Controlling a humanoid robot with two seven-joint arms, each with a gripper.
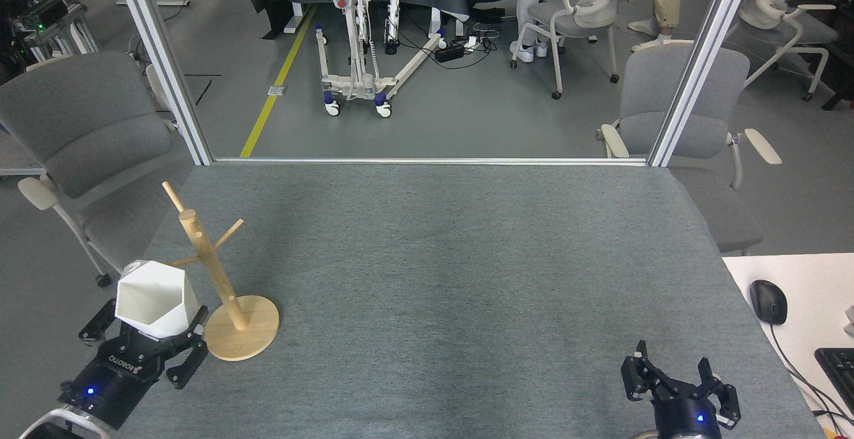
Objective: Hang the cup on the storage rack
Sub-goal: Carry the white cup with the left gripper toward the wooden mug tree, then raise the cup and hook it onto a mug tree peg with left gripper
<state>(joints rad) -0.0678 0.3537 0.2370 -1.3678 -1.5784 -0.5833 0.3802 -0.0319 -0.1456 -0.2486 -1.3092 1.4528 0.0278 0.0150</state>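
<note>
Beside the storage rack [230, 305], "ROBOTIQ"-marked left fingers [193, 324] pinch the cup [155, 299]; right fingers [637, 375] spread.

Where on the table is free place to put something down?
The table is bare from the rack rightward to its right edge, and from the far edge down to the right gripper. Crowded only at near left: the left gripper holds the cup beside the rack.
</note>
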